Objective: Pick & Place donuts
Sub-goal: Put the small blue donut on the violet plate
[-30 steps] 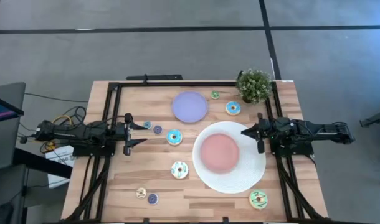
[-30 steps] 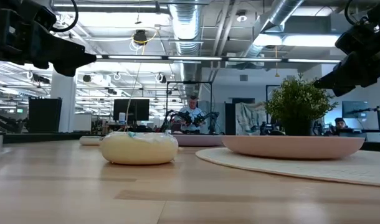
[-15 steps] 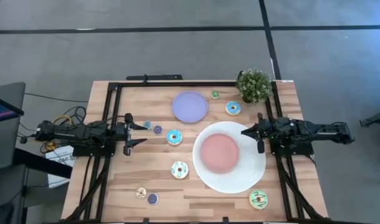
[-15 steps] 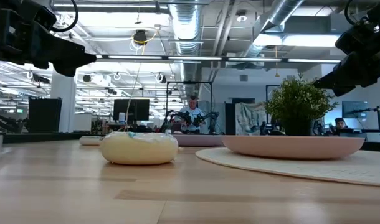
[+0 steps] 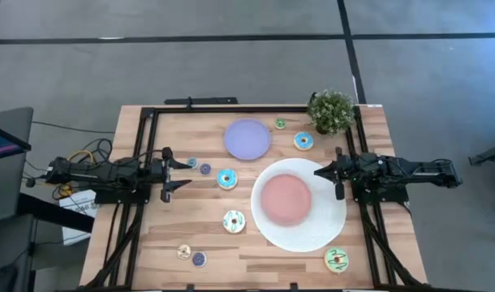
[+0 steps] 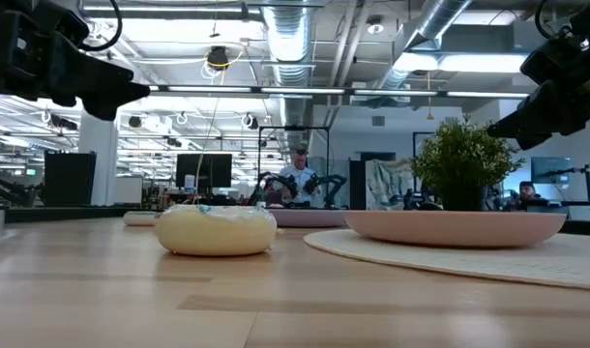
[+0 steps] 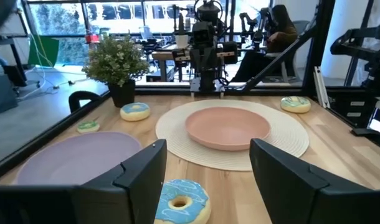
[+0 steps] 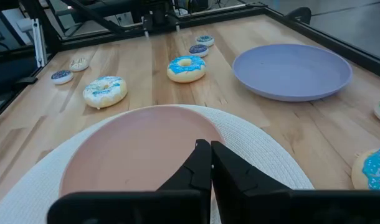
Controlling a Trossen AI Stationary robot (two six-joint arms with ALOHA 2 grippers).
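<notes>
You are seeing no readable writing anywhere. Your left gripper (image 5: 182,173) is hovering with fingers spread, empty, a blue donut (image 5: 226,178) lying just ahead on the table (image 5: 150,235). Your right gripper (image 5: 319,172) is waiting pressed together over the white placemat (image 5: 329,231).

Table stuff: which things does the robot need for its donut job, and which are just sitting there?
For the job:
- blue donut by the left tool
- second blue donut
- cream donut
- striped donut
- tiny donuts, like the purple one

Just sitting there:
- potted plant
- lavender plate
- big white placemat
</notes>
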